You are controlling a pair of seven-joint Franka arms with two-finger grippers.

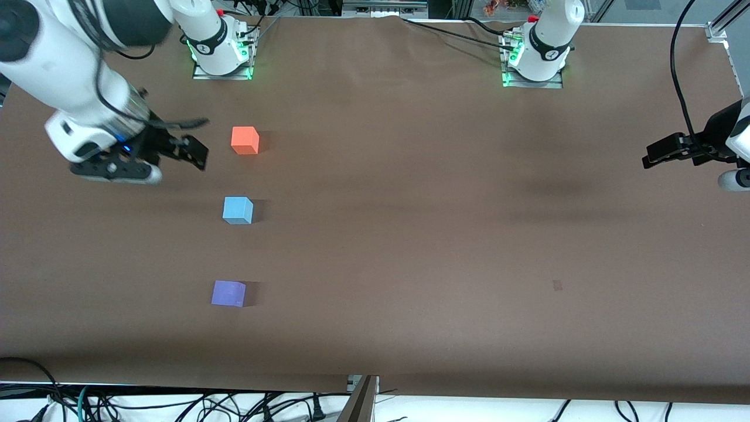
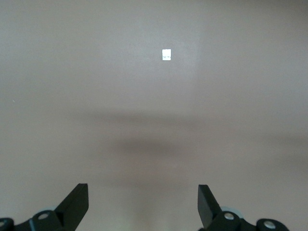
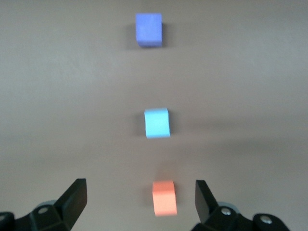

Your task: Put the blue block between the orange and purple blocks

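robotics lab: brown-covered table (image 1: 410, 176), bolted arm bases (image 1: 222, 55), loose cables (image 1: 176, 404), aluminium framing (image 1: 718, 29).

White, rounded arm links (image 1: 70, 76) with black joint bands and cables; green-lit bases (image 1: 222, 53) on metal plates; black two-finger grippers (image 1: 176, 153) with wedge-shaped fingertips (image 3: 77, 195).

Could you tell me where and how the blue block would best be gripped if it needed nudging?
Probably from straight above, fingers closing on two opposite vertical faces of the blue block. It sits flat, apart from the orange block and purple block, so every side is free. The open right gripper is closest.
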